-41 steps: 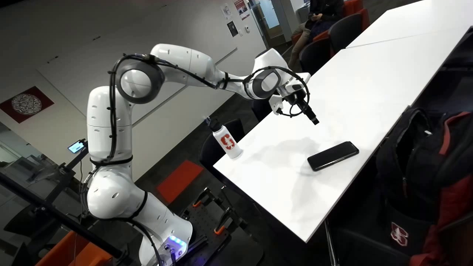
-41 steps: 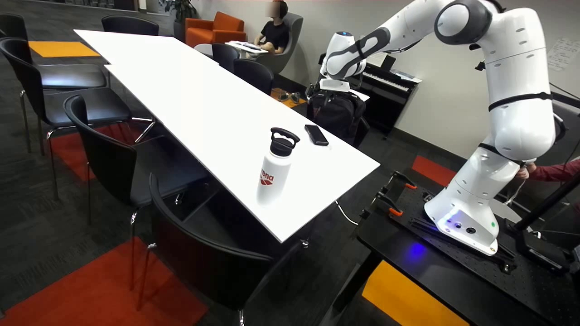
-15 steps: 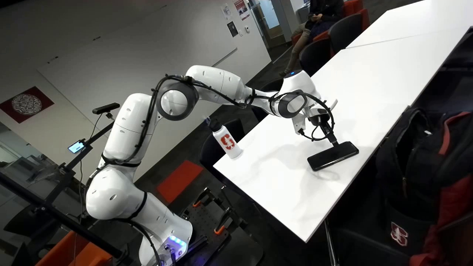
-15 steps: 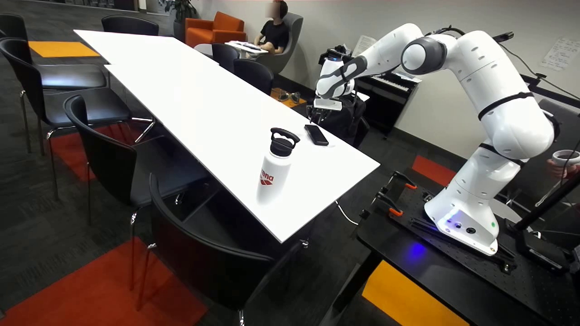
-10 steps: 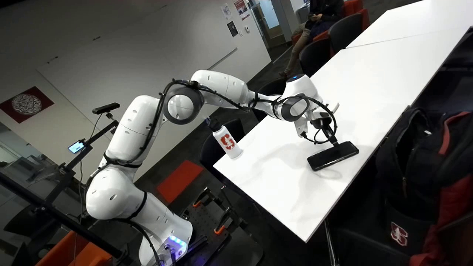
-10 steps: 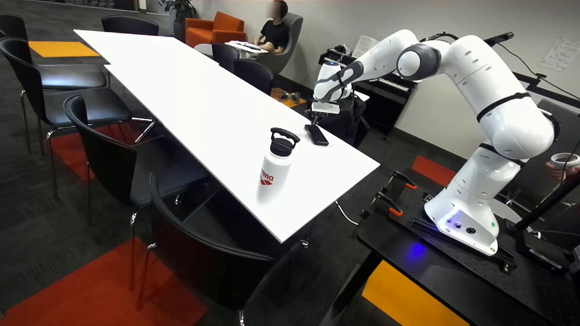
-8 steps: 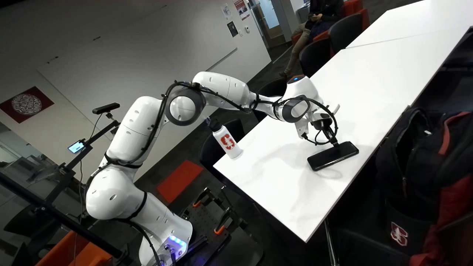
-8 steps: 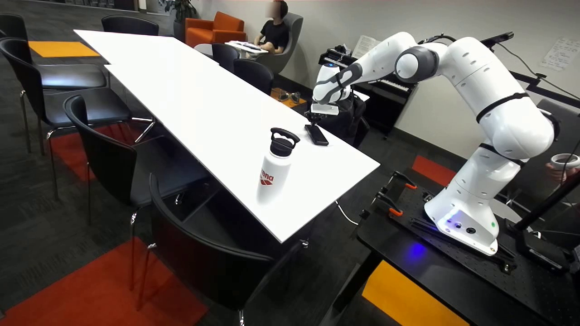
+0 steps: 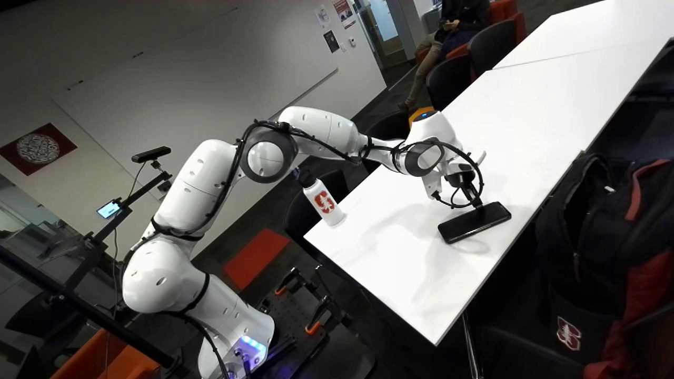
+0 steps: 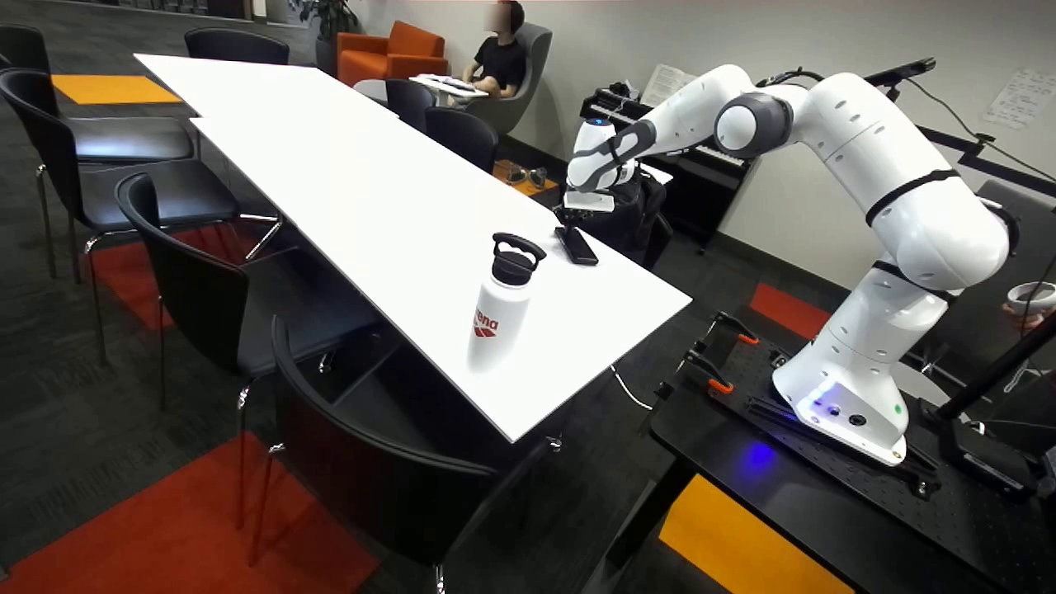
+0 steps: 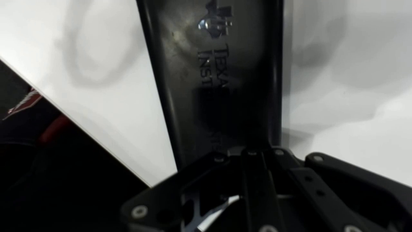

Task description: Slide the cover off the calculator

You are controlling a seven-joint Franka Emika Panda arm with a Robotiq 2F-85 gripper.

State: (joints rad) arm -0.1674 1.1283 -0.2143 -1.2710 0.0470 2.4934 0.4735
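Note:
The black cover (image 11: 209,64), embossed with Texas Instruments lettering, lies face up on the white table. It is the dark slab's top (image 9: 474,222) in both exterior views. The calculator itself is hidden, with none of its face showing. My gripper (image 9: 478,205) reaches down at the slab's far long side, nearer one end, its tips touching or just over the cover. In the wrist view the finger linkages are folded together and the jaws look shut. The fingertips are lost in dark shadow against the cover, and no grip on it can be made out.
A white bottle (image 9: 324,202) with a black cap stands near a table corner. The slab lies close to the table's long edge (image 11: 77,124), with a black and red backpack (image 9: 595,237) beyond. Black chairs (image 10: 181,289) line the opposite side.
The arm has come down and outward from above the table until the fingertips reached the cover. Over the last half second it has sunk only slightly. The slab and the bottle have not moved.

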